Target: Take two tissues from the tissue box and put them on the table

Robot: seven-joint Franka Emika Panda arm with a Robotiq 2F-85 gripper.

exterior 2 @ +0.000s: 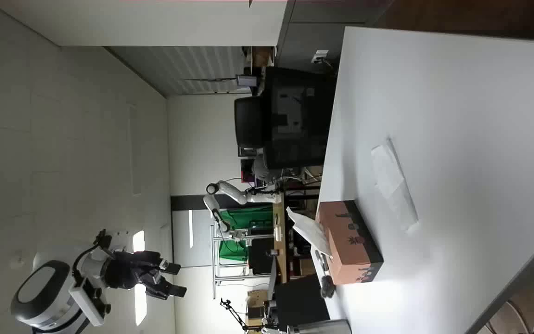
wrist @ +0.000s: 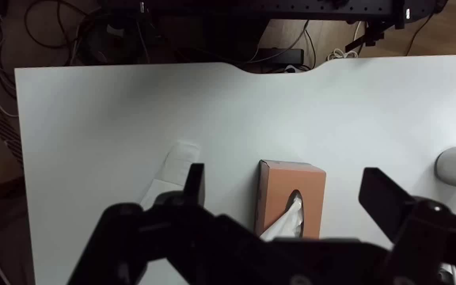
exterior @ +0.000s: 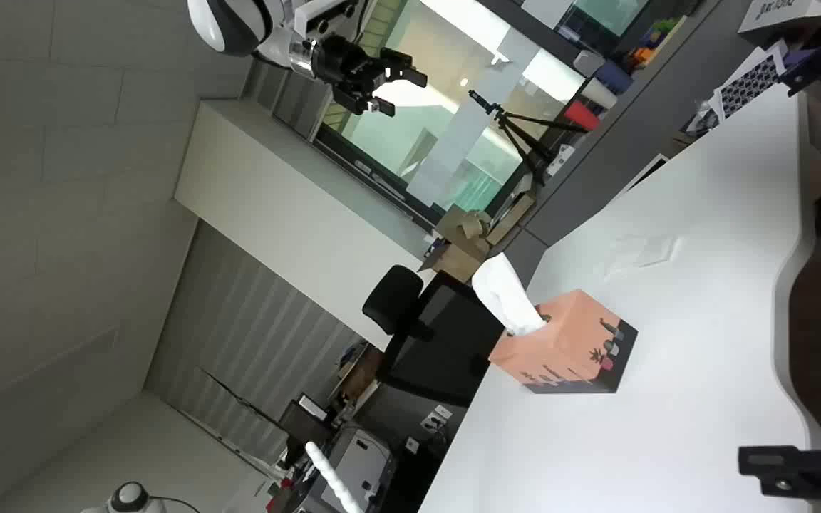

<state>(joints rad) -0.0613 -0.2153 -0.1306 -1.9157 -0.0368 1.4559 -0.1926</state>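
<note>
One tissue box (exterior 2: pixel 352 246) on table (exterior 2: pixel 461 120); loose tissue (exterior 2: pixel 393 185) at its one o'clock in both exterior views — gripper (exterior 2: pixel 176 279) spread.

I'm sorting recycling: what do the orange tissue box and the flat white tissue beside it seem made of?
Orange rectangular tissue box: probably printed card, matt, with crisp edges and glare-free faces.
Flat white tissue: likely soft, matt paper, showing fold lines and no sheen.

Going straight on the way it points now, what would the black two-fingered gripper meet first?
Probably the white tissue poking out of the orange cardboard tissue box, though depth is unclear: the wrist view shows that box within the open gripper's span.
</note>
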